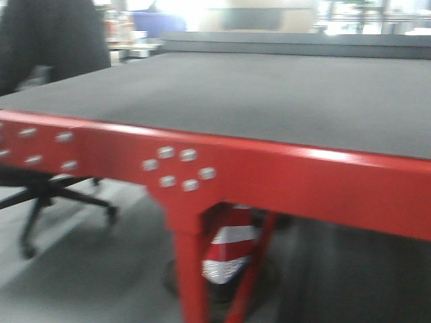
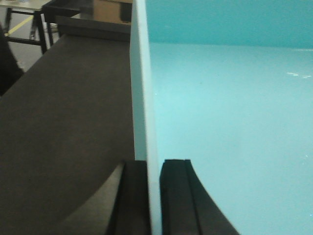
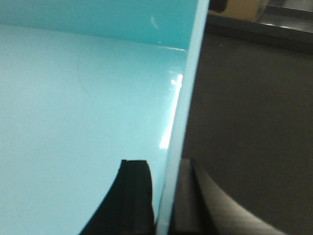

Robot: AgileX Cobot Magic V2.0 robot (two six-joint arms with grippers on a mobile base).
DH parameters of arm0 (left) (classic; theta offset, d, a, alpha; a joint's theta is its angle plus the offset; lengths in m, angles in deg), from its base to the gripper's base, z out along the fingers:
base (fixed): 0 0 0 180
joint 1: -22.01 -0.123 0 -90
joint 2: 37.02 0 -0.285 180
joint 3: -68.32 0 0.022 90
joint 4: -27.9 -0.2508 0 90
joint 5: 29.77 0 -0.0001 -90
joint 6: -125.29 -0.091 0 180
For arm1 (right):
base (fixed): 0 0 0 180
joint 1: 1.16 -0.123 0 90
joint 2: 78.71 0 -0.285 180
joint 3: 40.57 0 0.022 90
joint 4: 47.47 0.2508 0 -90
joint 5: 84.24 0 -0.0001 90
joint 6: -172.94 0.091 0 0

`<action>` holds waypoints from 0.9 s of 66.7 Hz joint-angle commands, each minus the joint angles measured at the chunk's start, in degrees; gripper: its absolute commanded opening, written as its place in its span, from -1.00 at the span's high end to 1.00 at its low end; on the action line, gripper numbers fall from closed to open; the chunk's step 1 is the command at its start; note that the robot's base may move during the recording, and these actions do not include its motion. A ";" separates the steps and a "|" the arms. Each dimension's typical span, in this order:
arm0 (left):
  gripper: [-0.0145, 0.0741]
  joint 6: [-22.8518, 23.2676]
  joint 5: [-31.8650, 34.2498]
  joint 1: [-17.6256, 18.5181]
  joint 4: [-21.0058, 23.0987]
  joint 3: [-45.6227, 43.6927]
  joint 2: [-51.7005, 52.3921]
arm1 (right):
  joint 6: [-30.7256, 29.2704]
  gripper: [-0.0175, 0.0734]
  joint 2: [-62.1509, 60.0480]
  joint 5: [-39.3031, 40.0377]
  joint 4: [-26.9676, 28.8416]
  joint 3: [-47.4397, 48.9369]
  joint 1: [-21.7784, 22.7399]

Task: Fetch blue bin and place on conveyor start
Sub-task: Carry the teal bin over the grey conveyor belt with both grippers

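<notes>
Blue bin is held at opposite walls, pinched by left end effector and right end effector; conveyor start seen alongside.

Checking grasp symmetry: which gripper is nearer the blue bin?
Neither, both touch it: left gripper straddles the left wall of the blue bin, one finger inside, one outside; right gripper likewise on the right wall.

Front view: conveyor belt bare mat across mid-frame; red frame along its near edge; grey ledge bounds far edge, top of frame; office chair crowds upper left; striped cone under frame, lower centre. Wrist views: blue bin wall fills gaps of left claw and right claw.
</notes>
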 commanded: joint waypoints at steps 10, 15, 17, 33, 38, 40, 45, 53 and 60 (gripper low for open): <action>0.92 0.02 3.32 0.64 2.25 -0.71 0.62 | -1.19 0.95 -0.69 4.45 2.54 0.31 -0.74; 0.92 0.02 3.32 0.64 2.25 -0.71 0.62 | -1.19 0.95 -0.69 4.45 2.54 0.31 -0.74; 0.92 0.02 3.32 0.64 2.25 -0.71 0.62 | -1.19 0.95 -0.69 4.45 2.54 0.31 -0.74; 0.92 0.02 3.32 0.64 2.25 -0.71 0.62 | -1.19 0.95 -0.69 4.45 2.54 0.31 -0.74; 0.92 0.02 3.32 0.64 2.25 -0.71 0.62 | -1.19 0.95 -0.69 4.45 2.54 0.31 -0.74; 0.92 0.02 3.32 0.64 2.25 -0.71 0.62 | -1.19 0.95 -0.69 4.45 2.54 0.31 -0.74; 0.92 0.02 3.32 0.64 2.25 -0.71 0.62 | -1.19 0.95 -0.69 4.45 2.54 0.31 -0.74; 0.92 0.02 3.32 0.64 2.25 -0.71 0.62 | -1.19 0.95 -0.69 4.45 2.54 0.31 -0.74; 0.92 0.02 3.32 0.64 2.25 -0.71 0.62 | -1.19 0.95 -0.69 4.45 2.54 0.31 -0.74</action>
